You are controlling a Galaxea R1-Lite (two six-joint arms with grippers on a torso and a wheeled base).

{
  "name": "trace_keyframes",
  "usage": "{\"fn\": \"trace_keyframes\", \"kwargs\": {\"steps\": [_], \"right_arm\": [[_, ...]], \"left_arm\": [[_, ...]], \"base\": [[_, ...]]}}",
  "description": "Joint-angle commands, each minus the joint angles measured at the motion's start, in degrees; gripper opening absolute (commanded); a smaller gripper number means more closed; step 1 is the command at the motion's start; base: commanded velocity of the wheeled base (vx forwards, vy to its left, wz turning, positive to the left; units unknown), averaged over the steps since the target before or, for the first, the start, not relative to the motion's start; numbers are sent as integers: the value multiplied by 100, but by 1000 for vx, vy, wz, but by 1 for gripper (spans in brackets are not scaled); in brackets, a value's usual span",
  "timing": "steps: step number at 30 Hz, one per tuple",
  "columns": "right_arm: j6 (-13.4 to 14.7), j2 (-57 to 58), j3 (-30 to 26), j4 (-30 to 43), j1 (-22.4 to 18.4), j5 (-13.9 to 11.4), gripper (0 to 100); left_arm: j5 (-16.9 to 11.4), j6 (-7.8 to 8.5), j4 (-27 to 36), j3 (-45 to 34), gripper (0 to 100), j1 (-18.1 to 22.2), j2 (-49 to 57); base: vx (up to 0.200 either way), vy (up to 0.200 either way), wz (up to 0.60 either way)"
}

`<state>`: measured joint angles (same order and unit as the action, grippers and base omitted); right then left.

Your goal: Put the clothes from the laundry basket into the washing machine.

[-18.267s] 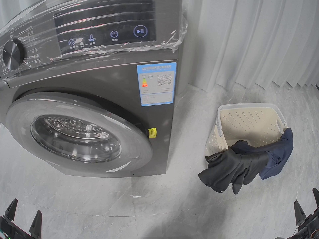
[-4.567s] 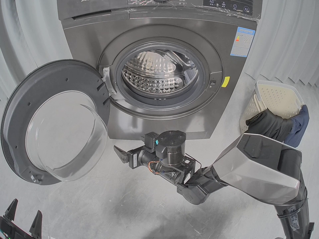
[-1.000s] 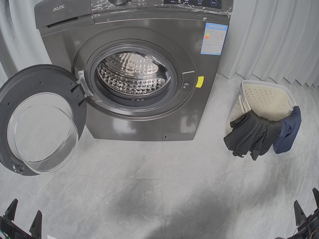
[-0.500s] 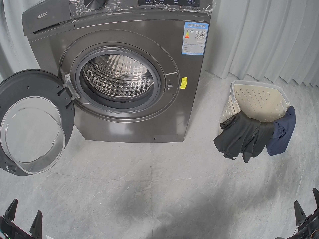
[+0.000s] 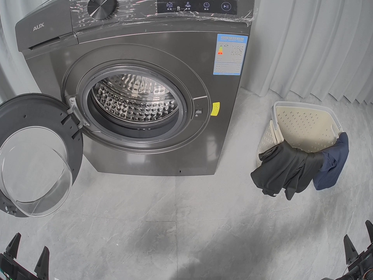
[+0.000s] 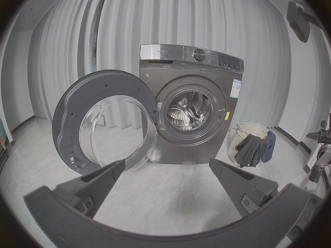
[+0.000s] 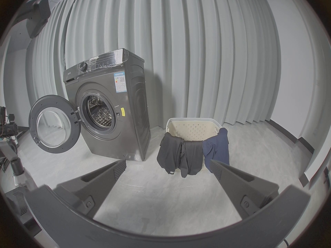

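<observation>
The grey washing machine stands with its round door swung wide to the left and its steel drum bare inside. To its right a cream laundry basket sits on the floor, with a dark grey garment and a navy garment draped over its near rim. My left gripper is low at the near left, open and holding nothing. Low at the near right is my right gripper, also open with nothing in it. The basket lies straight ahead in the right wrist view.
Pale marble-look floor spreads between me and the machine. White curtains hang behind the machine and basket. The open door juts out over the floor left of the machine.
The whole head picture has shifted, so the camera moved; the machine and basket keep their places relative to each other. Both grippers stay low at the corners. The door, shut 18 s ago, stands open.
</observation>
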<state>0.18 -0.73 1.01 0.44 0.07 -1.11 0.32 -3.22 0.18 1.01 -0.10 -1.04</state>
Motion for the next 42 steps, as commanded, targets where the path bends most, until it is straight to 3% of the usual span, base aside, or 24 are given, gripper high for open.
{"fn": "trace_keyframes", "kwargs": {"steps": [1,21,32,42], "right_arm": [[-1,73,-101,0,1,-3,100],[-1,73,-101,0,1,-3,100],[-1,73,-101,0,1,5,100],[-1,73,-101,0,1,-3,100]], "left_arm": [[3,-3,-1,-84,100,1,42],[-5,-3,-1,-84,100,1,42],[3,-3,-1,-84,100,1,42],[3,-3,-1,-84,100,1,42]], "base": [[0,-200,0],[0,-200,0],[0,0,0],[0,-200,0]]}}
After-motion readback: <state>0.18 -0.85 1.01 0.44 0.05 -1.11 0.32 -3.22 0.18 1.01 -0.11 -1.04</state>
